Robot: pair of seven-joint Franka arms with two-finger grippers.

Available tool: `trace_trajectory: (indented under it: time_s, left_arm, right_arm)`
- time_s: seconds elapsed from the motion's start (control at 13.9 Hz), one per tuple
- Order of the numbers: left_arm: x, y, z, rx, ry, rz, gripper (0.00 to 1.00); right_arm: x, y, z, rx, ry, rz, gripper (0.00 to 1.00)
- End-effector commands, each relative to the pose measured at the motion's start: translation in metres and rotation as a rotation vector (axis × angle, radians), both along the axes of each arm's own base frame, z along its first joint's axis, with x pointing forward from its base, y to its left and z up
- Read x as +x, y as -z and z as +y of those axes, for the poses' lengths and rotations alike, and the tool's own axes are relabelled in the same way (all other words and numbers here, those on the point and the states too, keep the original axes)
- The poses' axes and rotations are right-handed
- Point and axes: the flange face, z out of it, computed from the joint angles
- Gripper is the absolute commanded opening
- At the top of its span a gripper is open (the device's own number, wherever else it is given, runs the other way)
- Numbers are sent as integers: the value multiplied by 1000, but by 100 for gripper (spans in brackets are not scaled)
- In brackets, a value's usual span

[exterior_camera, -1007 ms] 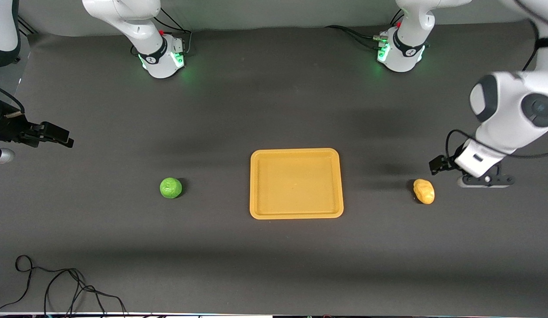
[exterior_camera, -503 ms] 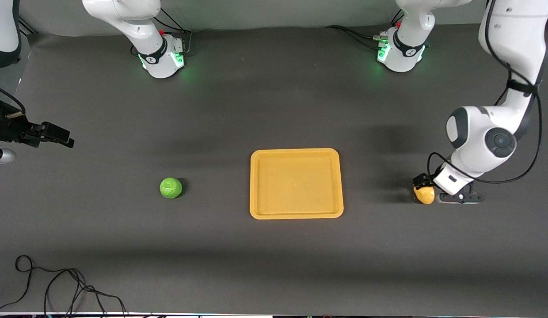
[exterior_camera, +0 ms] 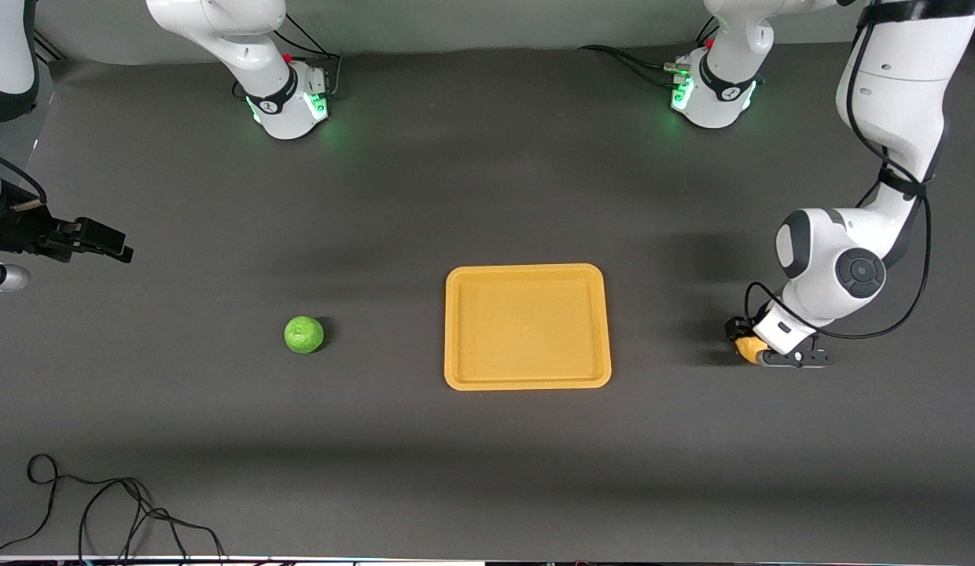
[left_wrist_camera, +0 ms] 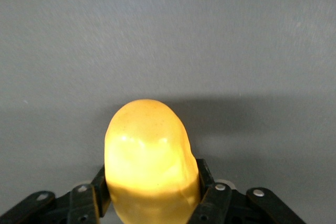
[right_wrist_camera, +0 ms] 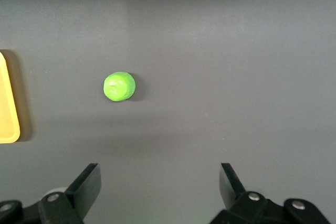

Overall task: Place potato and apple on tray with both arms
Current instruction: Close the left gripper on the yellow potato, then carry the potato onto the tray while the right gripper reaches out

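Observation:
The yellow-orange potato [exterior_camera: 745,347] lies on the dark table toward the left arm's end, beside the tray. My left gripper [exterior_camera: 751,344] is down on it, fingers pressed to both its sides; in the left wrist view the potato [left_wrist_camera: 149,161] fills the gap of the gripper [left_wrist_camera: 152,184]. The green apple [exterior_camera: 303,334] sits on the table toward the right arm's end and also shows in the right wrist view [right_wrist_camera: 119,86]. My right gripper [exterior_camera: 102,240] waits in the air at that end, open and empty [right_wrist_camera: 157,177]. The yellow-orange tray [exterior_camera: 527,379] lies empty between the two fruits.
A loose black cable [exterior_camera: 102,511] lies at the table edge nearest the front camera, toward the right arm's end. The tray's rim [right_wrist_camera: 8,103] shows at the edge of the right wrist view.
My left arm has come down from beside the potato onto it, and its fingers now grip the potato's sides. The right arm, apple and tray have not moved.

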Motion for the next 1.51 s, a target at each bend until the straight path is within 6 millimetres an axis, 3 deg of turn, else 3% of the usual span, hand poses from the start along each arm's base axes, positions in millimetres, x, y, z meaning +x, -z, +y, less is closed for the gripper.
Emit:
trace_trajectory:
  time_s: [0.0,0.14,0.29,0.58,0.79,0.86,1.01,1.15,1.22,1.29,1.37,1.44]
  left_arm:
    - [11,-37,-6,-33,-19,-25,11]
    - [21,-77,-20,-40,-10,33,10]
    - [21,-103,-63,-67,-46,27,10]
    - [17,-126,-201,-145,-132,-44,10]
    - [-5,-98,-280,-167,-70,-47,10]
    - [-11,-87,-295,-166,-46,-37,4]
    - [-16,-49,-329,-165,-22,8,3]
    - [-23,-28,-339,-148,-25,32,5]
    - [-23,-29,-340,-146,-25,32,10]
    - [-23,-32,-340,-142,-26,36,24]
    - [-24,-31,-341,-136,-24,36,46]
    - [-26,-29,-344,-120,-14,31,49]
  right_arm:
    - [-1,-2,-1,-13,-16,-2,100]
    - [-1,-2,-1,-13,-16,-2,100]
    - [-1,-2,-1,-13,-16,-2,100]
    - [1,1,-1,-13,-16,3,100]
    - [8,5,5,-3,-21,-4,100]
    - [10,6,12,-3,-27,-10,100]
    - [15,2,62,-6,-104,-38,100]
    - [24,8,88,-2,-139,-55,100]
    - [28,13,104,0,-142,-62,100]
    - [31,20,115,1,-149,-68,100]
    - [32,27,123,4,-147,-72,100]
    - [30,39,132,4,-151,-63,100]
